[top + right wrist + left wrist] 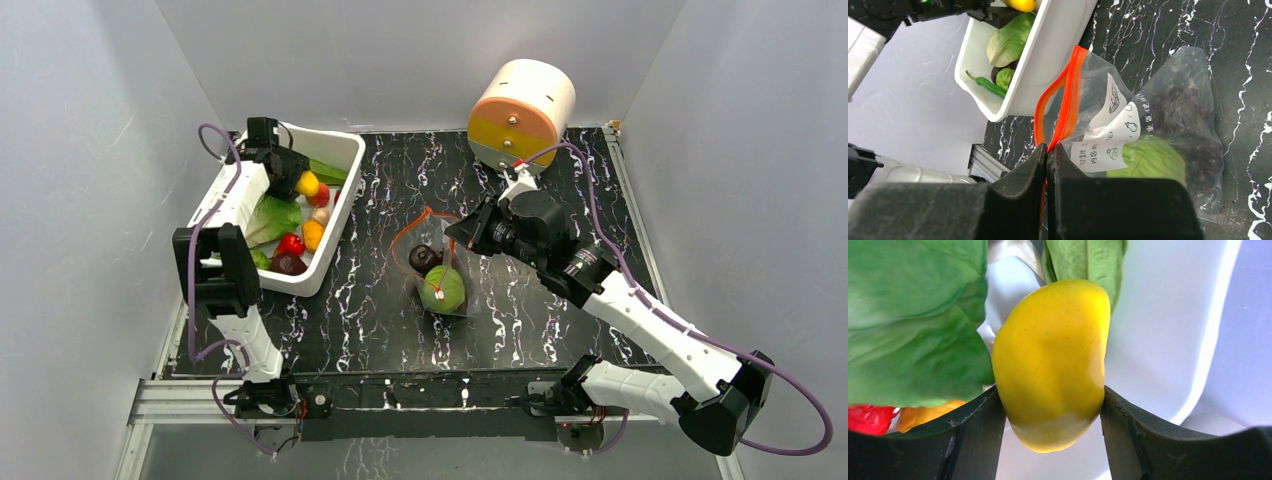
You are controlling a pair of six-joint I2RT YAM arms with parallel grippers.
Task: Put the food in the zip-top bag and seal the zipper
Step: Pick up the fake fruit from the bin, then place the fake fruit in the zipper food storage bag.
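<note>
Upper left, the left tool (296,178) was clamped on the yellow fruit (308,184); mid-frame, the right tool (458,232) was pinched on the zipper (1072,85).

right gripper (1048,152) jaws clamped on thin orange-red zipper strip (1071,92) of clear plastic zip-top bag (1148,70). Inside: round green cabbage (1153,161), dark purple grape bunch (1193,115). Behind it: white plastic bin (1050,65).

Black marbled table (380,300). Clear bag (1148,75) lies mid-table. White bin (345,200) left of it, orange-cream drum (520,110) behind it.
</note>
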